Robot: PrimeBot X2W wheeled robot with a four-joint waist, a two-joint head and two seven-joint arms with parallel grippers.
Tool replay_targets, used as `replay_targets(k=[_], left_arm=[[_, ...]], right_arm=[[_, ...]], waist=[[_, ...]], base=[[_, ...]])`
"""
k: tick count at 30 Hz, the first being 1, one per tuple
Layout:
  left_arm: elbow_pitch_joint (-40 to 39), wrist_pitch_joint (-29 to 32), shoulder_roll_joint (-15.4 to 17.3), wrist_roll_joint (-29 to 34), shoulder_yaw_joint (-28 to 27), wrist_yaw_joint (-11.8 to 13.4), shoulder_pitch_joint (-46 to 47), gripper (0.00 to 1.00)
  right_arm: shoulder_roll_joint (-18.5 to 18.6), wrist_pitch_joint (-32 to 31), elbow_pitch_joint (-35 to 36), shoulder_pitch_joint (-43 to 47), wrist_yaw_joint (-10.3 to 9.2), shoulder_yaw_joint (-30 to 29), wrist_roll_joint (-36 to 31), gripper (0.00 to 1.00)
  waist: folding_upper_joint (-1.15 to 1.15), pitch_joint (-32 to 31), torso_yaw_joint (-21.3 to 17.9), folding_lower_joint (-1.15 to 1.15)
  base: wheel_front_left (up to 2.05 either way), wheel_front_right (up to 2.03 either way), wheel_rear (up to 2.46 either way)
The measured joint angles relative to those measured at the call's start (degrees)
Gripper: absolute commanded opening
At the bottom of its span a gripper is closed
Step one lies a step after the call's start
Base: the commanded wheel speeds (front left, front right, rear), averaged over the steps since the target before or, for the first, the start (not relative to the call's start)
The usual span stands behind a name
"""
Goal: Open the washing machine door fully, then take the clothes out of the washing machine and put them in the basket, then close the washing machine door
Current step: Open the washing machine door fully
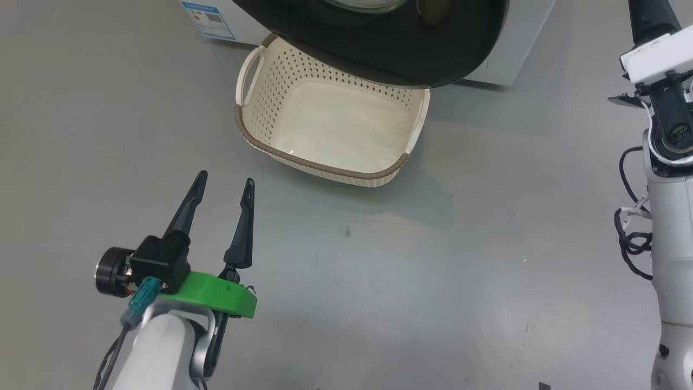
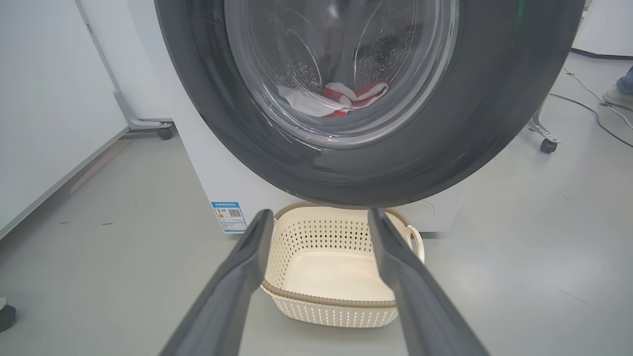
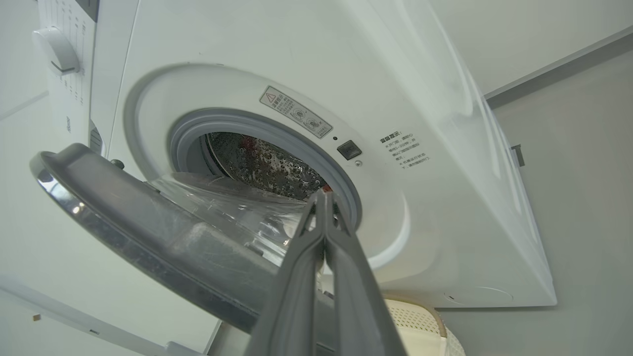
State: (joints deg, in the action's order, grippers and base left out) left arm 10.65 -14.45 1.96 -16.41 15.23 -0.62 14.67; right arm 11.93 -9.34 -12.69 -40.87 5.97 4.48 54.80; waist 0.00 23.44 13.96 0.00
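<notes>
The washing machine door [image 2: 346, 168], with its wide black rim and clear glass bowl, stands partly open and overhangs the basket's far edge. Red and white clothes [image 2: 346, 96] show through the glass, lying in the drum. The cream basket [image 1: 325, 119] sits on the floor in front of the white washing machine [image 3: 346, 74] and holds nothing. My left gripper [image 1: 225, 179] is open and holds nothing, well above the floor short of the basket [image 2: 341, 267]. My right gripper [image 3: 321, 195] is shut with nothing in it, its tips before the drum opening beside the door's glass [image 3: 222, 198].
The right arm [image 1: 668, 119] rises along the right edge with loose black cables. A person's shoe [image 2: 618, 94] and floor cables [image 2: 588, 94] lie right of the machine. A wheeled frame [image 2: 544, 143] stands there and a white panel [image 2: 49, 123] on the left. Grey floor surrounds the basket.
</notes>
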Motion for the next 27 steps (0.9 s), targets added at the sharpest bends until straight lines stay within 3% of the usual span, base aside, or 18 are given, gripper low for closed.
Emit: replay_targets(k=[4, 10, 24, 27], left_arm=[[0.1, 0.0, 0.0, -0.9, -0.1, 0.1, 0.1, 1.0], [0.4, 0.0, -0.1, -1.3, 0.2, 0.1, 0.2, 1.0], [0.6, 0.0, -0.1, -1.8, 0.7, 0.7, 0.4, 1.0], [0.7, 0.0, -0.1, -1.8, 1.0, 0.8, 0.6, 1.0]], right_arm=[[-2.7, -5.1, -2.7, -3.0, -0.36, -2.9, 9.1, 0.0], [-3.9, -11.6, -5.2, -6.4, -3.01, -5.3, 16.4, 0.0], [-5.0, -22.4, -10.0, -12.9, -10.79, -8.1, 26.1, 0.0], [-5.2, -23.5, -10.7, -13.5, -11.7, -8.8, 27.4, 0.0]], waist=[[0.0, 1.2, 1.4, 0.0], [0.0, 2.1, 2.6, 0.0], [0.0, 2.5, 3.7, 0.0], [0.0, 2.6, 3.8, 0.0]], base=[[0.0, 0.0, 0.0], [0.0, 0.0, 0.0], [0.0, 0.0, 0.0], [0.0, 0.0, 0.0]])
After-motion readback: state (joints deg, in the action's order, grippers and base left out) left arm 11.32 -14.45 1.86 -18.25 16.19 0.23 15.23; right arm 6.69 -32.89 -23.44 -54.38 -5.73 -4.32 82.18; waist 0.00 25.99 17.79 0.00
